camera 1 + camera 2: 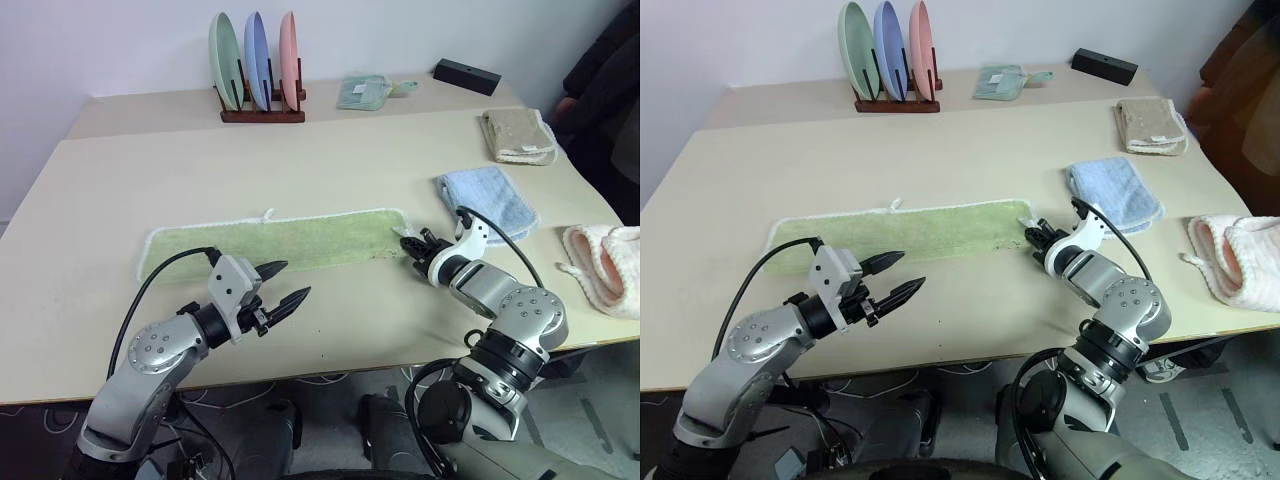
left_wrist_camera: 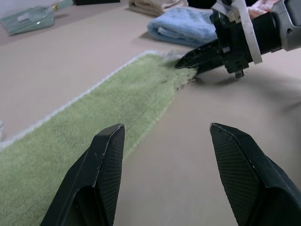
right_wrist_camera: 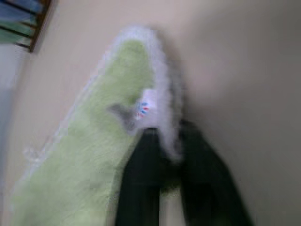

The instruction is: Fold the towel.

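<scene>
The towel (image 1: 270, 240) is a light green strip with white edging, lying lengthwise across the middle of the table (image 1: 330, 160). My right gripper (image 1: 408, 245) is at the strip's right end, shut on its near corner. In the right wrist view the white edge and a small tag (image 3: 145, 108) sit just above the two black fingers (image 3: 141, 179), which pinch the cloth (image 3: 94, 160). My left gripper (image 1: 297, 279) stands open just in front of the strip's left half, above the table, with nothing between its fingers. From the left wrist it looks along the towel (image 2: 94, 122) toward the right gripper (image 2: 188, 60).
A folded light blue towel (image 1: 490, 200) lies just behind my right gripper. A folded beige towel (image 1: 517, 135) is farther back, and a pink and white cloth (image 1: 605, 265) lies at the right edge. A plate rack (image 1: 258, 75), a green dustpan (image 1: 365, 92) and a black box (image 1: 466, 75) line the far side.
</scene>
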